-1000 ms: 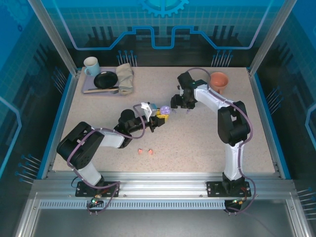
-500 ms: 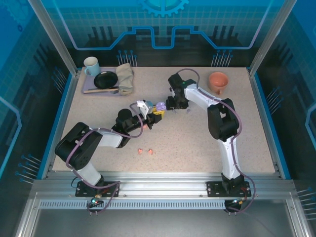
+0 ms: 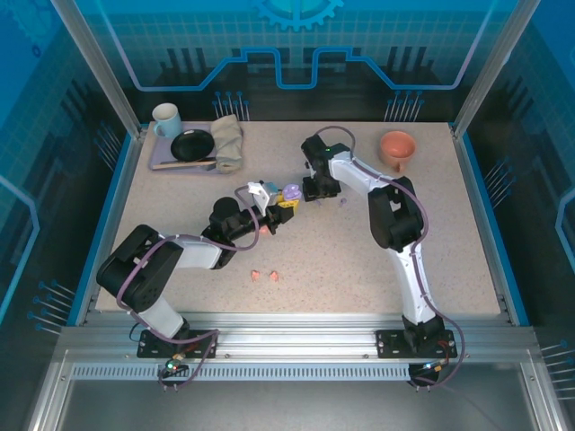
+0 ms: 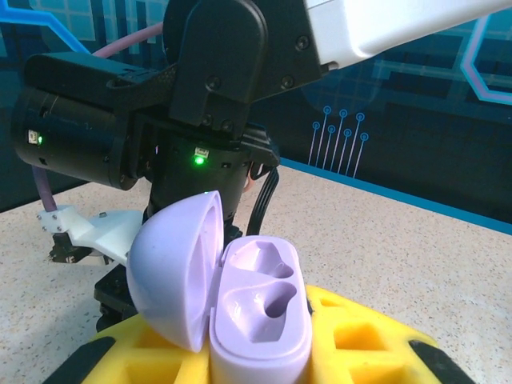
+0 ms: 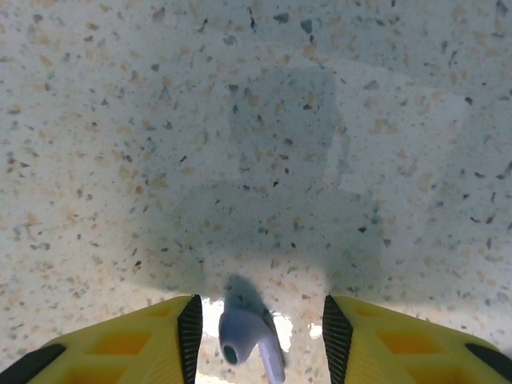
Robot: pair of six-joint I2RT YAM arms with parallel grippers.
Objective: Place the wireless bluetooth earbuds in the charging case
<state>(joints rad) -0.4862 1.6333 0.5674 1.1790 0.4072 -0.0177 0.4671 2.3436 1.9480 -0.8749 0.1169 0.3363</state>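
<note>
Top external view: a tray (image 3: 154, 165) is seen at the far left corner, carrying a mug (image 3: 166, 118), a black dish (image 3: 191, 145) and a folded cloth (image 3: 227, 142); a terracotta cup (image 3: 397, 145) is set at the far right. Near the middle of the table (image 3: 467, 233) the left gripper (image 3: 284, 206) is closed on the lilac charging case (image 3: 292, 192), and the right gripper (image 3: 312, 192) is seen just beside it. Two salmon-pink earbuds (image 3: 263, 276) lie nearer the bases, well apart from the case. A small lilac piece (image 3: 342, 203), too small to be made out, lies just right of the right gripper.

Left wrist view: the case is held upright between yellow fingers (image 4: 360, 344), its lid (image 4: 172, 272) swung open to the left and both moulded wells seen empty. The right arm (image 4: 208, 88) is seen close behind, with a green lamp (image 4: 198, 159) lit.

Right wrist view: a lilac earbud (image 5: 248, 336) is seen lying on the speckled table between the right gripper's black pads (image 5: 190, 336), which are set apart and touch it on neither side. Its long axis is slanted across the frame, the stem pointed to the lower right and the rounded head to the left.
</note>
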